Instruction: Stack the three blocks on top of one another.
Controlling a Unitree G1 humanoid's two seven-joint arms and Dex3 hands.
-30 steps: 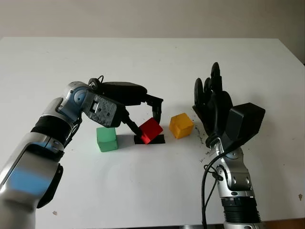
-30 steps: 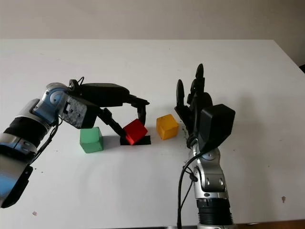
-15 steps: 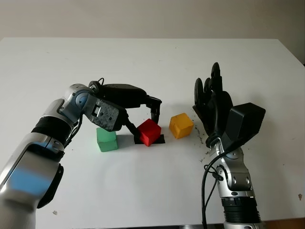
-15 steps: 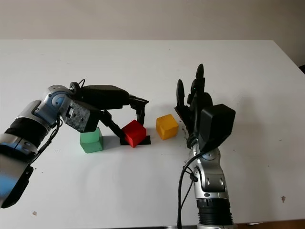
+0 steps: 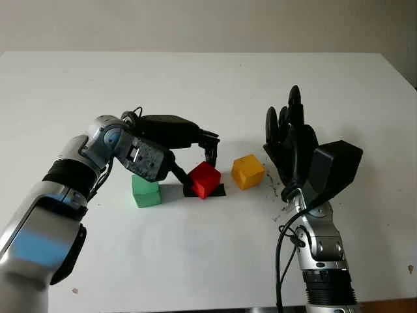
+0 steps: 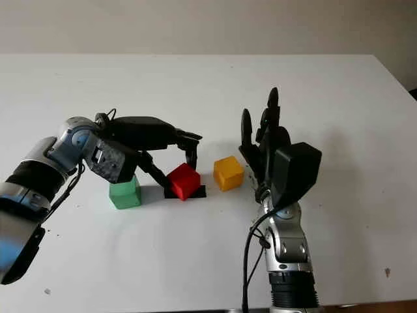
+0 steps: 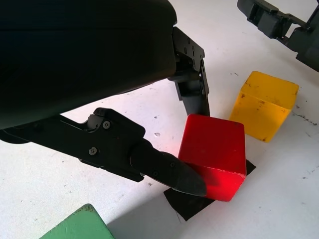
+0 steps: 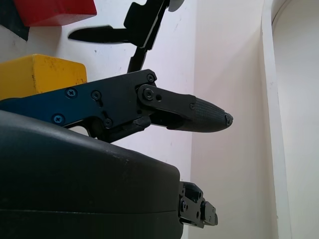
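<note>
My left robot hand [image 5: 195, 153] reaches in over the white surface [image 5: 195, 85] and opens around the red block [image 5: 205, 179], one finger [image 7: 169, 172] at its near side and another [image 7: 192, 94] against its far side, as seen from the left wrist. The red block is at a small black patch [image 5: 218, 191] at the middle of the surface, turned at an angle, though I cannot tell whether it sits flat on the patch or has left it. The green block [image 5: 146, 192] stands just beside it, partly under my left wrist, and is the nearest thing crowding the grasp. The yellow block [image 5: 247, 171] rests on the other side of the red one, close but apart from it. My right robot hand [image 5: 290, 137] is open and upright just beyond the yellow block, holding nothing, with its palm turned toward the blocks. A few dark scuff marks [image 5: 280, 208] dot the surface near my right wrist.
</note>
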